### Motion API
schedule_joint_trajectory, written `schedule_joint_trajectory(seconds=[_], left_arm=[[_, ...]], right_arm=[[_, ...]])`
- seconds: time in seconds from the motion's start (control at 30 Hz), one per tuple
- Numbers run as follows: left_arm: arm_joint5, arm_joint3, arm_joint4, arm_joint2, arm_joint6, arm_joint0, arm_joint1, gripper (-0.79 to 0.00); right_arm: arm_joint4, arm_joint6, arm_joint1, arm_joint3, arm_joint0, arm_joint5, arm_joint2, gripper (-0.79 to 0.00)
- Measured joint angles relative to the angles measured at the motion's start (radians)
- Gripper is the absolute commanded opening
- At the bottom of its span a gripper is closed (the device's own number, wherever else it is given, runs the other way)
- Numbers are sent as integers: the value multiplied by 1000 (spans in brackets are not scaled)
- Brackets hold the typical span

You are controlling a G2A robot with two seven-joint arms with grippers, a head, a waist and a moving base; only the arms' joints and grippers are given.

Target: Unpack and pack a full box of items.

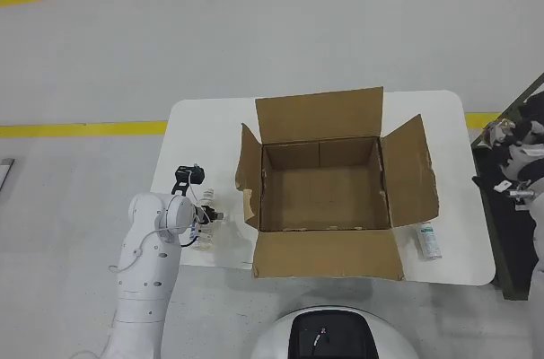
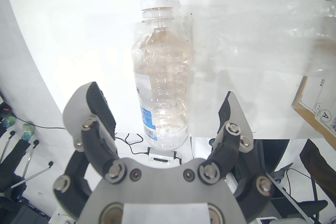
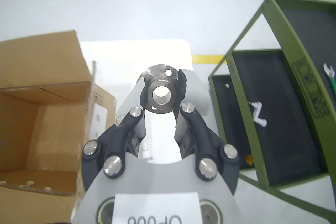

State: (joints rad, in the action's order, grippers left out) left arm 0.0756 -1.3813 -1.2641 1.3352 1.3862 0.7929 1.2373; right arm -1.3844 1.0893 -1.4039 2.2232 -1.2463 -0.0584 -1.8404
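Left gripper (image 2: 162, 97) is wide open, gripping nothing. Clear water bottle (image 2: 160, 72) lies on the table (image 1: 200, 126) between its fingers, untouched, left of the cardboard box (image 1: 321, 197). Box sits mid-table, flaps spread. Small white bottle (image 1: 427, 240) lies just beside the right flap. Right gripper (image 3: 162, 92) is clamped on a metal flange (image 3: 151, 74), off the table's right edge by the green cart (image 3: 237, 83).
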Motion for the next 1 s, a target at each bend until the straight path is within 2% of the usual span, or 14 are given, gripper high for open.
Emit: schedule_joint_trajectory(seconds=[0.23, 0.33, 1.0], left_arm=[[0, 0, 0, 0, 0, 0, 0, 0], [0, 0, 0, 0, 0, 0, 0, 0], [0, 0, 0, 0, 0, 0, 0, 0]], right_arm=[[-18, 51, 4, -61, -178, 30, -25, -785], [-33, 52, 6, -98, -218, 59, -11, -785], [-59, -25, 16, -295, -259, 85, 81, -785]])
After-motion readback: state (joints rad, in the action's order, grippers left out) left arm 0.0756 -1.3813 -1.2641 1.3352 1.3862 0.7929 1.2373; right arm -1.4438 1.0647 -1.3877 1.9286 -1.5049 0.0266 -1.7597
